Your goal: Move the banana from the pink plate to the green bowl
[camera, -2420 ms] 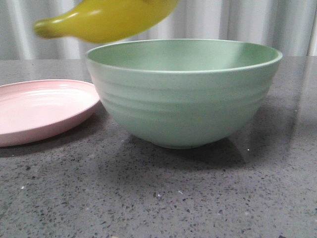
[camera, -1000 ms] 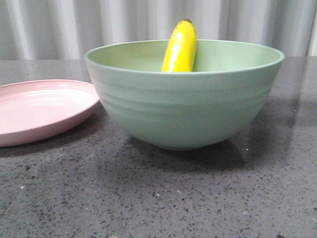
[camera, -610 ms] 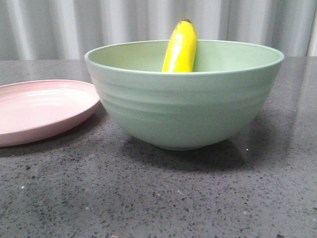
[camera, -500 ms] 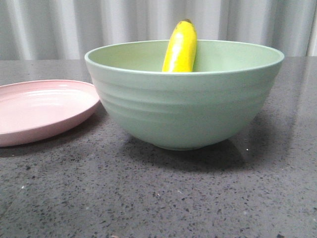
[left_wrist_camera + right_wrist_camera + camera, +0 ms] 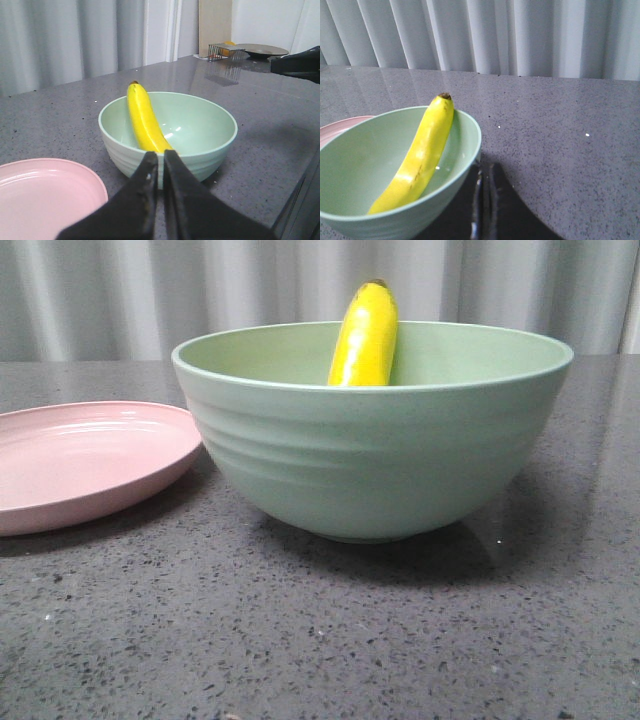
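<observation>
The yellow banana [image 5: 365, 335] lies inside the green bowl [image 5: 370, 455], leaning on the far wall with its dark tip poking above the rim. The same banana [image 5: 145, 120] [image 5: 420, 155] shows in both wrist views, free of any fingers. To the left of the bowl sits the pink plate [image 5: 85, 460], with nothing on it. My left gripper [image 5: 160, 156] is shut and empty, short of the bowl [image 5: 170, 132] and beside the plate [image 5: 45, 195]. My right gripper [image 5: 485, 172] is shut and empty, just outside the bowl's [image 5: 395, 165] rim. Neither gripper shows in the front view.
The dark speckled tabletop [image 5: 320, 640] stretches in front of the bowl. Pale curtains [image 5: 250, 290] hang behind. In the left wrist view a wire rack [image 5: 225, 50] and a dark dish [image 5: 262, 50] stand far off, and a dark arm part [image 5: 300, 62] shows at the edge.
The banana, earlier held in the air above the bowl's left rim, now rests inside the bowl. It has not moved over the last second.
</observation>
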You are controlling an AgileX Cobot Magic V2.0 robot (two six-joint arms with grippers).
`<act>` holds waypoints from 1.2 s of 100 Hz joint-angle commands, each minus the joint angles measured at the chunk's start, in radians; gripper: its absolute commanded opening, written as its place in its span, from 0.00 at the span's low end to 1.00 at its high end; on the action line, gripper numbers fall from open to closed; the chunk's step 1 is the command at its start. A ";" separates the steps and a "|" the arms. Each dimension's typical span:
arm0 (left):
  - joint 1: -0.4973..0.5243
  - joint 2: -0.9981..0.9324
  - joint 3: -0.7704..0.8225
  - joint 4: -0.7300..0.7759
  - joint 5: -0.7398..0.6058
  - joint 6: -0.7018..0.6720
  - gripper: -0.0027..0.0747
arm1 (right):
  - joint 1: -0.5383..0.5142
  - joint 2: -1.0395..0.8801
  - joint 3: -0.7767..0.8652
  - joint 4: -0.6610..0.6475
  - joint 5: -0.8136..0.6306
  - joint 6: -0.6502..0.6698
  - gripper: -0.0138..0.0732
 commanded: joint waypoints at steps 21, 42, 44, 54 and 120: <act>-0.007 -0.086 0.114 -0.016 -0.088 0.002 0.01 | -0.001 -0.036 0.031 -0.009 -0.065 -0.012 0.08; -0.007 -0.086 0.184 -0.016 -0.088 0.002 0.01 | -0.001 -0.036 0.031 -0.009 -0.065 -0.012 0.08; -0.007 -0.086 0.190 -0.016 -0.088 0.002 0.01 | -0.001 -0.036 0.031 -0.009 -0.065 -0.012 0.08; -0.007 -0.086 0.217 -0.016 -0.090 0.002 0.01 | -0.001 -0.036 0.031 -0.009 -0.065 -0.012 0.08; 0.410 -0.086 0.389 0.163 -0.558 -0.001 0.01 | -0.001 -0.036 0.031 -0.009 -0.065 -0.012 0.08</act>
